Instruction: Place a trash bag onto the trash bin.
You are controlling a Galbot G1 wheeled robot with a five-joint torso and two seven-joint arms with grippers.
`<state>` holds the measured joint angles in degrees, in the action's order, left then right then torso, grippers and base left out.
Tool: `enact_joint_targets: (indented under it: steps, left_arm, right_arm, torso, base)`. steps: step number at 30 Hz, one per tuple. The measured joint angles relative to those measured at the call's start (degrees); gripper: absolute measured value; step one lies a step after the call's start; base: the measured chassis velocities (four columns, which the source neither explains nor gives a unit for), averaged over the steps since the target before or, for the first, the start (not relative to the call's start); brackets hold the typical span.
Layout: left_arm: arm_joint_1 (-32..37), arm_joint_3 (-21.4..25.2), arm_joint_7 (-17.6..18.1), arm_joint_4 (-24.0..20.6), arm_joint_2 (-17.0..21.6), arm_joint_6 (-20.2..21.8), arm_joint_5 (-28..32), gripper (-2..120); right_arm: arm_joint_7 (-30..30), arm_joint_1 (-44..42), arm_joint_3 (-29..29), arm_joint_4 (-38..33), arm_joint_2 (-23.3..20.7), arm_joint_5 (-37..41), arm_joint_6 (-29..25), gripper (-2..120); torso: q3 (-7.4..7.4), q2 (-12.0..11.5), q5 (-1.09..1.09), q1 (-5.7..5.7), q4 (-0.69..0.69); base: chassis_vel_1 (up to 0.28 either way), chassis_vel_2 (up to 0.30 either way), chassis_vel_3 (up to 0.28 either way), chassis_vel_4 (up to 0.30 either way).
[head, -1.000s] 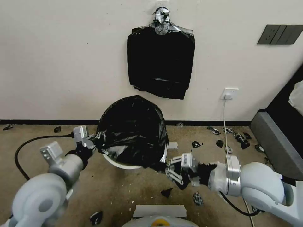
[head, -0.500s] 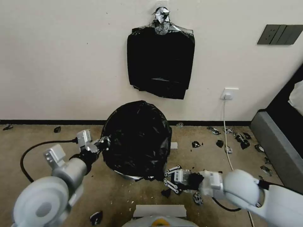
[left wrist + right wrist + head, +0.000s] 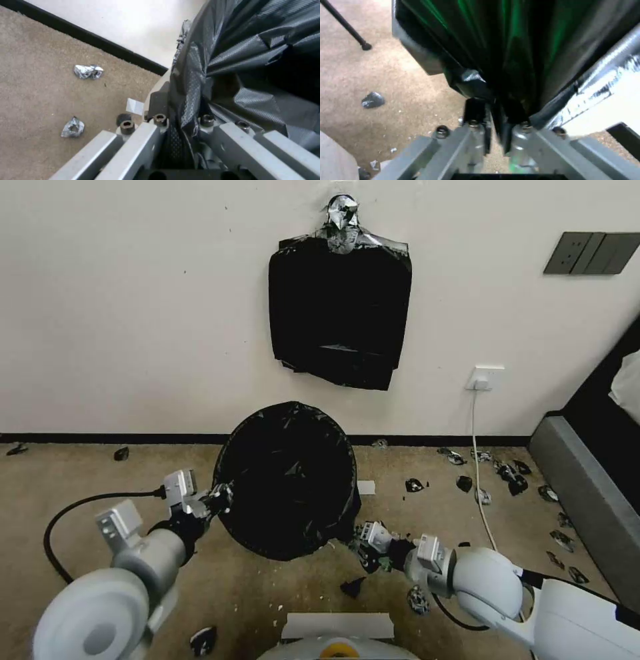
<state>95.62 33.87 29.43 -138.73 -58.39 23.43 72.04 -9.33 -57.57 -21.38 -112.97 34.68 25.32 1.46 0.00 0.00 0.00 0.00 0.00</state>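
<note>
Left gripper is sitting at the left side of the trash bin, jaws clamped on a fold of the trash bag. In the left wrist view the black film is running down between the two fingers, so the pinch is on the bag's hem and not on the bin wall. Judging by the pose, it is pinning that side of the hem down so the bag is not riding back up.

The trash bag is draping over the whole bin, mouth spread and film hanging down the outside almost to the carpet. The white bin is barely showing: a pale strip of trash bin wall is peeking out under the film in the right wrist view. The bin is standing on the carpet near the baseboard, below the flat bundle of bags hanging on the wall.

Right gripper is at the bin's lower right side, somewhat lower than the left one. Its jaws are closed on the bag's edge; the right wrist view is showing the film gathered between the fingers. Likely it is tugging the skirt down that side to seat the liner on the rim.

Torn black scraps are littering the carpet to the right.
</note>
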Motion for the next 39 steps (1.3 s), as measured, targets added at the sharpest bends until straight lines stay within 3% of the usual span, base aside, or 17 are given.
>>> enact_joint_targets:
  steps: [15, 18, 21, 26, 29, 30, 32, 35, 39]
  left_arm:
    - [-3.0, -0.4, 0.3, 3.6, -0.2, -2.2, -1.0, 3]
    - [-3.5, -1.0, 0.2, 4.6, -0.5, -3.2, -2.2, 3]
    - [-3.9, -1.9, -0.1, 5.7, -0.9, -4.2, -4.6, 3]
    - [-4.3, -4.3, -0.9, 6.8, -1.7, -5.4, -9.4, 3]
    - [-4.8, -6.8, -1.2, 7.6, -2.4, -6.7, -14.2, 3]
    - [-4.8, -6.8, -1.2, 7.6, -2.4, -6.7, -14.2, 3]
    - [-5.2, -8.9, -1.1, 8.3, -2.8, -7.5, -17.1, 3]
    - [-5.5, -10.2, -1.0, 8.8, -3.1, -7.8, -18.7, 3]
    - [-6.4, -14.0, -0.8, 9.7, -4.1, -8.1, -22.4, 3]
  right_arm:
    - [-0.6, -7.7, 8.1, -3.3, -3.3, 2.4, -2.3, 62]
    - [3.6, -10.0, 10.2, -5.9, -4.8, 6.1, -1.1, 77]
    - [8.8, -12.5, 12.0, -11.1, -6.5, 12.1, 2.6, 83]
    - [17.5, -15.6, 15.2, -19.7, -8.6, 19.9, 9.2, 68]
    - [31.4, -14.3, 16.9, -27.7, -8.7, 30.5, 18.5, 54]
    - [31.4, -14.3, 16.9, -27.7, -8.7, 30.5, 18.5, 54]
    - [39.6, -10.6, 16.7, -30.6, -8.0, 37.1, 23.4, 42]
    - [40.9, -8.5, 16.2, -30.9, -7.6, 38.7, 24.5, 37]
    - [41.8, -1.5, 13.4, -31.0, -5.1, 42.6, 27.4, 21]
  torso:
    - [0.0, 0.0, 0.0, 0.0, 0.0]
    - [0.0, 0.0, 0.01, 0.0, 0.0]
    - [0.0, 0.0, 0.0, 0.0, -0.01]
    - [0.0, 0.0, 0.0, 0.0, -0.01]
    - [0.0, 0.0, 0.0, 0.0, -0.01]
    - [0.0, 0.0, 0.0, 0.0, -0.01]
    - [0.0, 0.0, 0.0, 0.0, 0.0]
    - [0.0, 0.0, 0.0, 0.0, 0.0]
    - [0.0, 0.0, -0.01, 0.0, 0.0]
  base:
    - [0.0, 0.0, 0.0, 0.0]
    - [0.0, 0.0, 0.0, 0.0]
    - [0.0, 0.0, 0.0, 0.0]
    - [0.0, 0.0, 0.0, 0.0]
    - [0.0, 0.0, 0.0, 0.0]
    - [0.0, 0.0, 0.0, 0.0]
    - [0.0, 0.0, 0.0, 0.0]
    - [0.0, 0.0, 0.0, 0.0]
    - [0.0, 0.0, 0.0, 0.0]
